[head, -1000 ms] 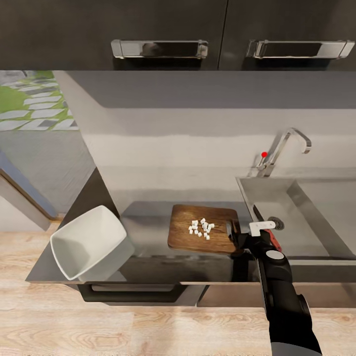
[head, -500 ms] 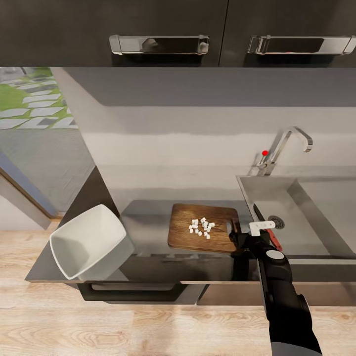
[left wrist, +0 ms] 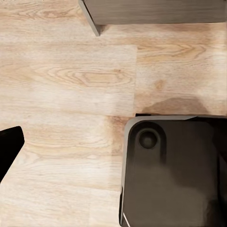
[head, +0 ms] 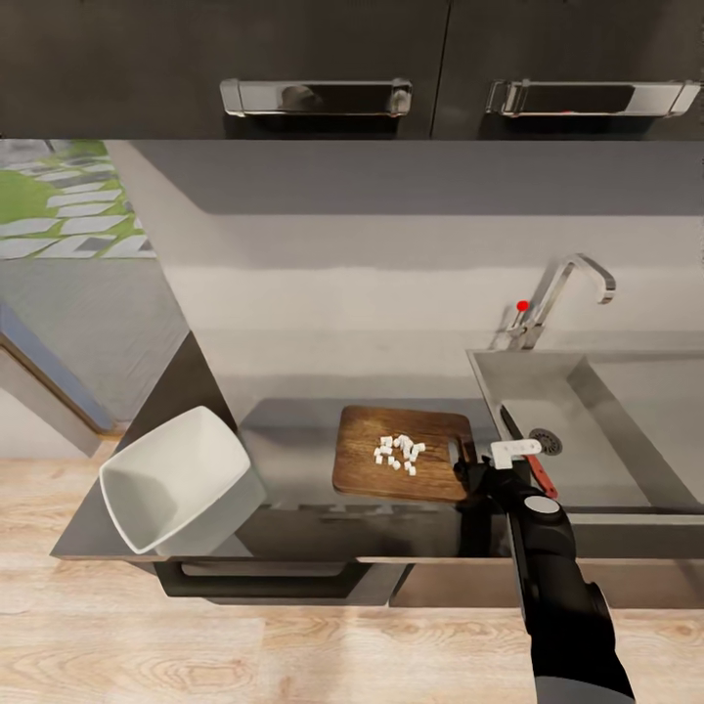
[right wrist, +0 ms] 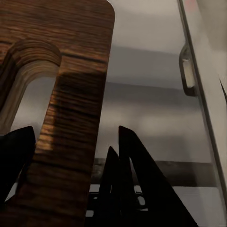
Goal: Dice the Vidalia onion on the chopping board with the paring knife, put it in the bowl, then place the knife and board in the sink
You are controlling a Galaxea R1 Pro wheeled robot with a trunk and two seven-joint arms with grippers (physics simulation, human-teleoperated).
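Note:
The dark wooden chopping board (head: 364, 477) lies on the grey countertop (head: 293, 430) with small white onion dice (head: 398, 452) on its middle. My right gripper (head: 467, 476) is at the board's slotted handle end. In the right wrist view its black fingers (right wrist: 14, 156) stand on either side of the board's end strip (right wrist: 71, 56), still open around it. The paring knife (head: 541, 477), red-brown handle nearest me, lies in the sink (head: 626, 430) beside my wrist. The white squarish bowl (head: 176, 479) sits at the counter's left end. My left gripper's fingertip (left wrist: 9, 146) hangs over the floor, holding nothing.
A chrome tap (head: 562, 288) with a red knob stands behind the sink. Dark wall cabinets (head: 313, 59) hang above the counter. A dark drawer handle (head: 259, 577) shows under the counter's front edge. The left wrist view looks down on wood flooring (left wrist: 71, 71) and my dark base (left wrist: 175, 175).
The head view bobs slightly up and back down. The right gripper, board, dice, knife and bowl keep their places.

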